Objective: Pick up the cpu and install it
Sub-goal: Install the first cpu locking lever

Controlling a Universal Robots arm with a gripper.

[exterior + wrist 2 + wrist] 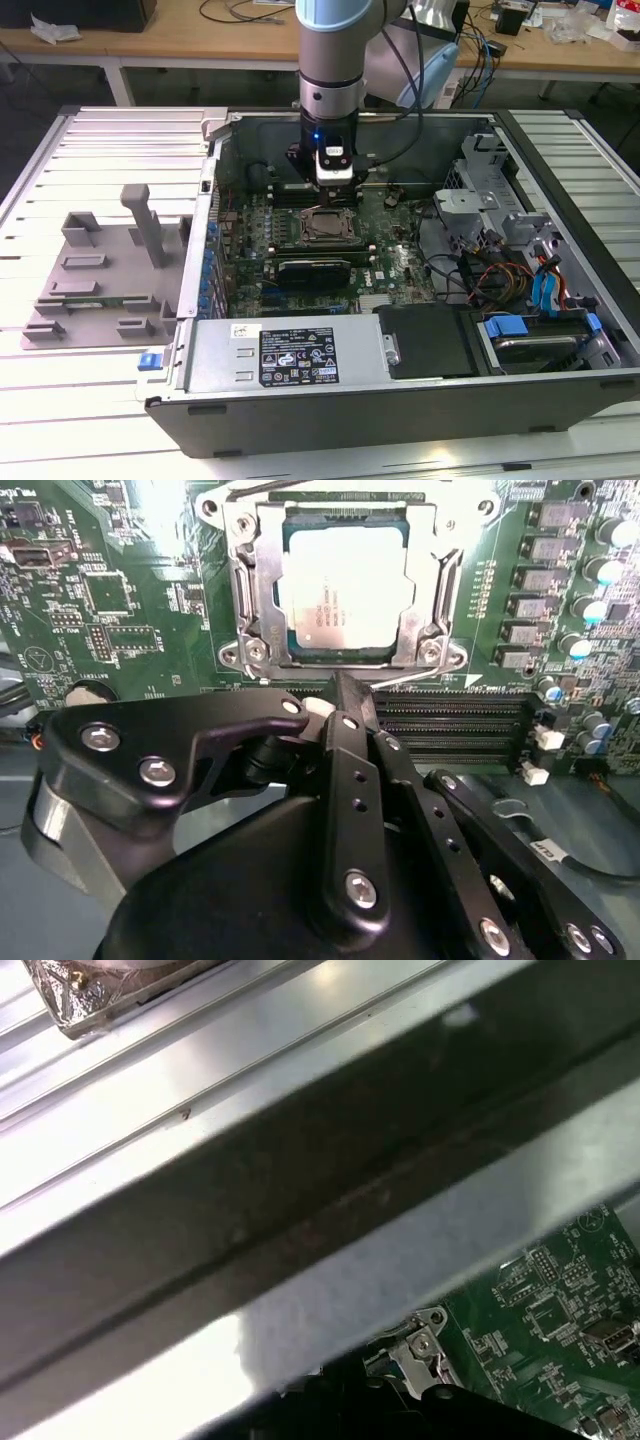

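The cpu (341,588), a small square chip with a silver-grey top plate, lies inside the open metal socket frame (250,590) on the green motherboard; in the exterior view the cpu (323,227) sits near the middle of the open computer case (400,400). My gripper (342,688) hovers just beside the socket's edge, its black fingers (350,770) drawn together with nothing between them. Seen from the exterior view, the gripper (333,190) hangs straight down just behind the socket, apart from the chip.
A long black expansion card (312,270) lies just in front of the socket. Black memory slots (450,725) run beside the gripper. Cables and drive bays (520,270) crowd the case's right side. A grey fixture (100,270) stands on the table at the exterior view's left.
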